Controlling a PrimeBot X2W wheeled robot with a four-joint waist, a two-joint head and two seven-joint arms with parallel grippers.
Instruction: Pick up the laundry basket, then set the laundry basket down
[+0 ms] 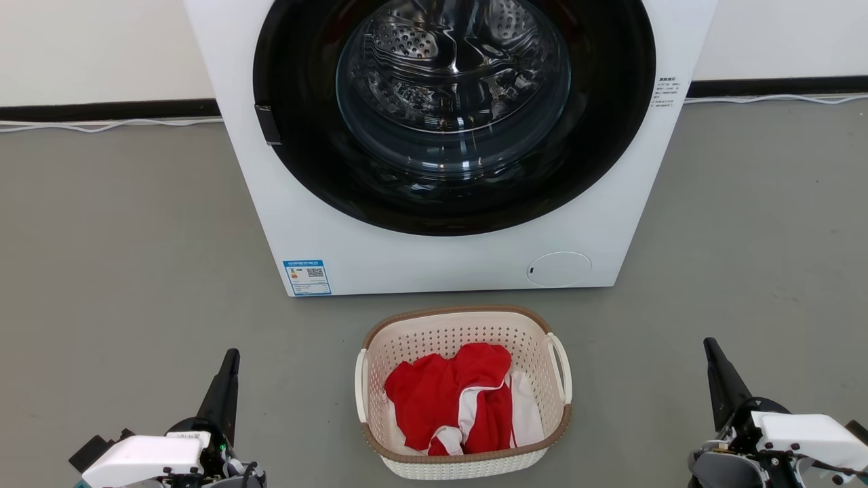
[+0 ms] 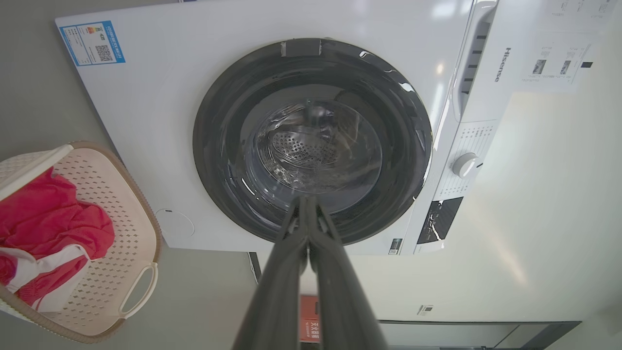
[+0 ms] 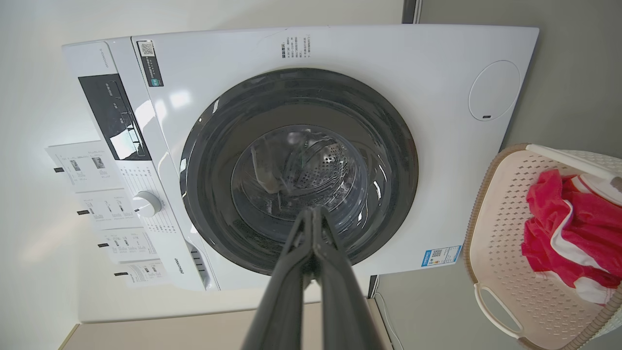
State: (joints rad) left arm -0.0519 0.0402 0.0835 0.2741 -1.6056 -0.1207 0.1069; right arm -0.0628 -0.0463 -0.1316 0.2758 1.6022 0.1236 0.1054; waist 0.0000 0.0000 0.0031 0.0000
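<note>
At the near edge of the floor [image 1: 122,285], both sets of jaws are pressed together and hold nothing. The left gripper [image 1: 232,358] stands at the left and the right gripper [image 1: 711,346] at the right, each well apart from the laundry basket [image 1: 453,312]. The basket rests on the floor between them, near the washing machine [image 1: 407,261], with a red and white garment [image 1: 441,396] inside. By this evidence no step is complete: approach, grasp at the side handles [image 1: 563,369], lift and set-down are all outstanding.

On floor [image 1: 122,237], laundry basket [image 1: 444,314] before washing machine [image 1: 420,261] (a gap between), clothes [image 1: 434,393] in basket
</note>
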